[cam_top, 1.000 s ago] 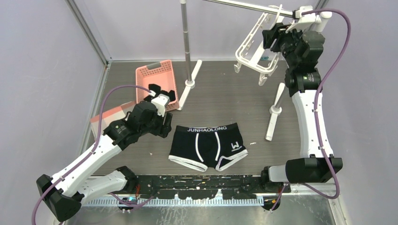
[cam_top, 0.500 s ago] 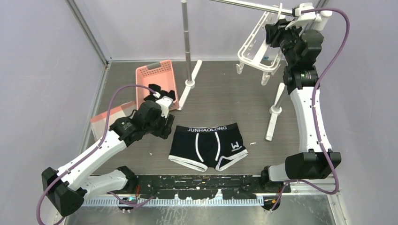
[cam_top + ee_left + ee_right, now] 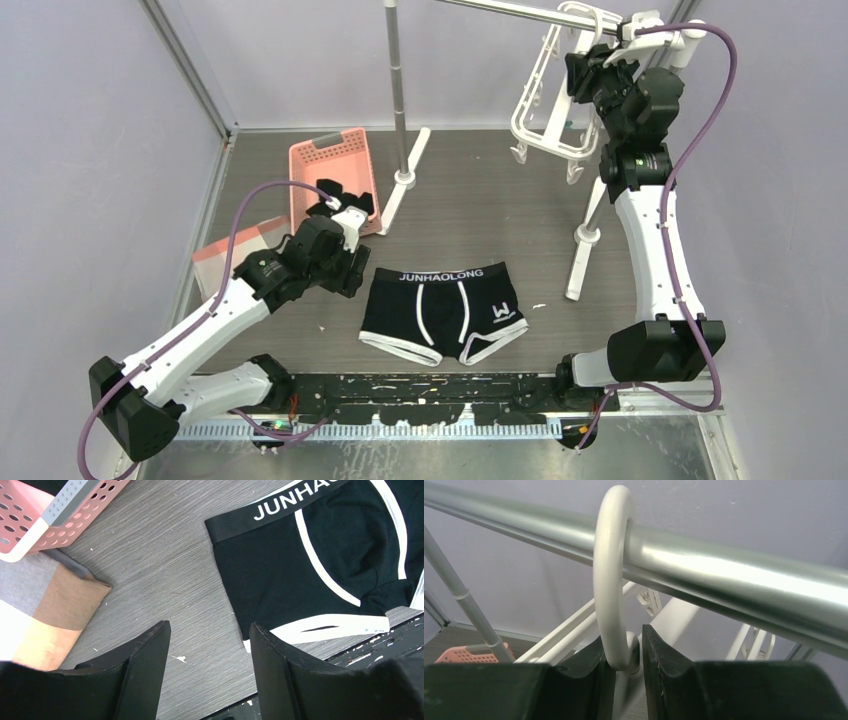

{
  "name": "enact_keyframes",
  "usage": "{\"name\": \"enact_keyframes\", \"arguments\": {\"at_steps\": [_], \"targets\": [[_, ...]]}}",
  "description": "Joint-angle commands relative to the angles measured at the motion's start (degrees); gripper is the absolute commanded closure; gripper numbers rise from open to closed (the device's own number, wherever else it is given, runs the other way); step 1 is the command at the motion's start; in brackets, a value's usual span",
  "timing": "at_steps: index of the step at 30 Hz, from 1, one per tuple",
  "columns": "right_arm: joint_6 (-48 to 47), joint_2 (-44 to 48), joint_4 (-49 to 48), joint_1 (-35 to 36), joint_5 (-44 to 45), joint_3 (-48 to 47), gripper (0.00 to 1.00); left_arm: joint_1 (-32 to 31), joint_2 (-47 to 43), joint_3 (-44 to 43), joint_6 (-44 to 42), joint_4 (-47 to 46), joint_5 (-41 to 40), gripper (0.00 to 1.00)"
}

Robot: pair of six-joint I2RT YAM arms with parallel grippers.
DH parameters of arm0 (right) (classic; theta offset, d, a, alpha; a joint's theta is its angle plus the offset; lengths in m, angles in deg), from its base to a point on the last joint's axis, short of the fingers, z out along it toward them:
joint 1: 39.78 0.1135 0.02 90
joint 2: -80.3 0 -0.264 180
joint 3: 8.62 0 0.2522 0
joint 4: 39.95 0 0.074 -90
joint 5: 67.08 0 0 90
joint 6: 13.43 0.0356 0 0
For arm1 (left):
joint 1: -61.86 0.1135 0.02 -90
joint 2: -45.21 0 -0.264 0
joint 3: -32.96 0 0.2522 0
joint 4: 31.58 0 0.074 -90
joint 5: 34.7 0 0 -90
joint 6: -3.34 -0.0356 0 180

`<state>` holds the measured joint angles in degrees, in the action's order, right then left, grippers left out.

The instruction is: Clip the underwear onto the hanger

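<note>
The underwear (image 3: pixel 440 315) lies flat on the table, waistband lettering away from the arms; its left half shows in the left wrist view (image 3: pixel 310 555). My left gripper (image 3: pixel 350 270) hovers open and empty just left of it, over bare table (image 3: pixel 207 625). The white hanger (image 3: pixel 545 110) hangs tilted at the back right. Its hook (image 3: pixel 609 580) sits over the metal rail (image 3: pixel 724 580). My right gripper (image 3: pixel 585 55) is closing on the base of the hook (image 3: pixel 623 634).
A pink basket (image 3: pixel 335 165) with plain black garments (image 3: pixel 345 195) stands at the back left, and a folded cloth (image 3: pixel 235 245) lies beside it. The grey rail stand's pole (image 3: pixel 397 90) and feet (image 3: pixel 585 240) rise behind the underwear.
My right gripper has partly closed, and the hook still sits over the rail. The frame hangs more upright. My left gripper has shifted slightly.
</note>
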<state>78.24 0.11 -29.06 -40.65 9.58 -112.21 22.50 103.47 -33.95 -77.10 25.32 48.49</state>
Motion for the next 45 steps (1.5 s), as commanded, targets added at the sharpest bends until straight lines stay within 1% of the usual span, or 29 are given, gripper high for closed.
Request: {"name": "enact_keyframes", "arguments": {"at_steps": [1,3,5,9,10,12,13,14,18,24,30,36,45], "targets": [[-0.71,0.08,-1.91,-0.2,0.95,0.11,0.7,0.22,-0.35,-2.3,-0.62,-0.72,-0.65,0.39],[-0.77,-0.04,-1.56,-0.19,0.95,0.13,0.7,0.2,-0.4,-2.36,-0.6,-0.73,-0.58,0.39],[-0.91,-0.19,-1.33,-0.21,1.03,0.15,0.72,0.22,-0.34,-2.35,-0.63,-0.76,-0.58,0.39],[-1.27,-0.67,-1.06,-0.19,1.03,-0.01,0.83,0.17,-0.32,-2.24,-0.63,-0.72,-0.55,0.39],[-1.31,-0.68,-1.08,-0.19,1.04,-0.15,0.88,0.19,-0.28,-2.23,-0.61,-0.76,-0.54,0.39],[-1.41,-0.68,-1.03,-0.2,1.04,-0.17,0.96,0.23,-0.26,-2.15,-0.64,-0.61,-0.57,0.39],[-1.49,-0.68,-1.08,-0.21,1.16,-0.31,0.99,0.19,-0.23,-2.16,-0.57,-0.53,-0.62,0.39],[-1.47,-0.61,-1.16,-0.23,1.38,-0.47,0.99,0.19,-0.32,-2.15,-0.53,-0.5,-0.6,0.39],[-1.41,-0.44,-3.46,-0.19,2.09,-0.2,0.99,0.18,-0.48,-2.19,-0.51,-0.89,-0.39,0.39],[-1.45,0.82,-14.0,-0.19,3.48,4.04,1.0,0.17,0.0,-2.18,-0.52,-0.86,-0.01,0.39],[-2.76,0.07,-17.8,-0.21,3.49,3.11,1.0,0.24,0.22,-2.11,-0.53,-0.93,0.01,0.39],[-3.48,0.19,-19.09,-0.1,2.67,2.91,0.99,0.17,0.42,-2.16,-0.59,-0.78,0.06,0.39],[-4.16,1.07,-18.59,-0.02,1.79,0.62,1.0,0.2,0.45,-2.12,-0.56,-0.86,0.51,0.39]]}}
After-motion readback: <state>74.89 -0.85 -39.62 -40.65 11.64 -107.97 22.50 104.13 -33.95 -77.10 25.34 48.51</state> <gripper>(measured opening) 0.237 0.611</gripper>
